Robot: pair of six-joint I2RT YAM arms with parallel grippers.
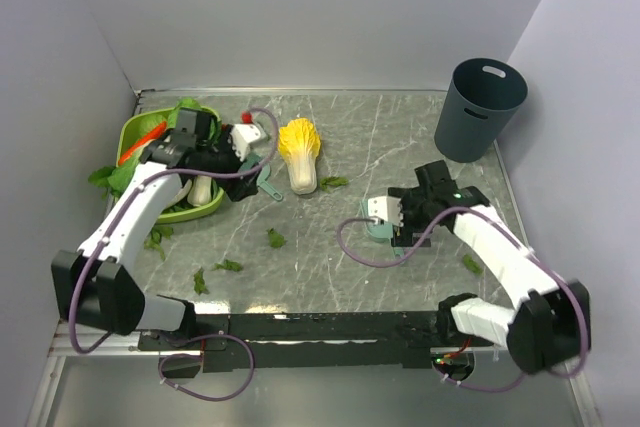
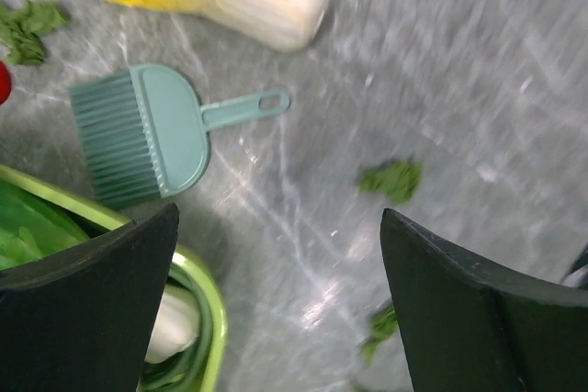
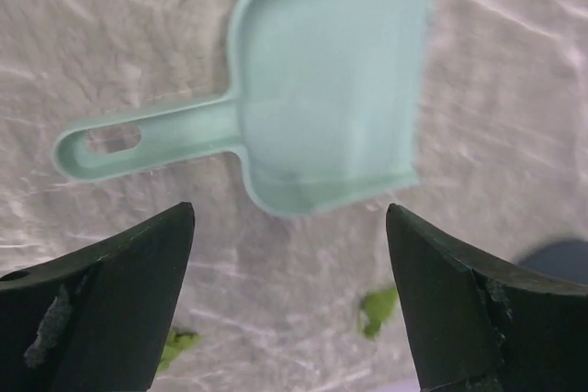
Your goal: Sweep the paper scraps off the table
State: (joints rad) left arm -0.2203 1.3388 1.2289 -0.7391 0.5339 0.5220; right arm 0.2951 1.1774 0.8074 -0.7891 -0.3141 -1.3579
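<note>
1. The scraps [image 1: 276,238] lie loose on the table [image 1: 380,137]. Most are in the near-left part, in front of the bowl [image 1: 135,132]. One sits just right of the cabbage half [image 1: 300,152], and one is near right, beside the right arm.
2. The left gripper [image 2: 278,227] hangs with its fingers spread wide and holds nothing. It is at the far left, by the bowl.
3. The brush [image 2: 147,140] lies flat on the table almost under that gripper and a little to its right, not touching it. In the left wrist view its bristles point left and its handle points right, so the long axis runs roughly along the line between the two fingers.
4. The right gripper [image 3: 289,218] is also spread and empty. The dustpan [image 3: 335,89] lies flat on the table just ahead of it.
5. In the right wrist view the dustpan handle runs out to the left, again roughly along the finger line. Pinching it across would probably call for a turn of the wrist.
6. The left arm is nearer the brush and most scraps. The right arm is nearer the dustpan and the bin [image 1: 480,107].
</note>
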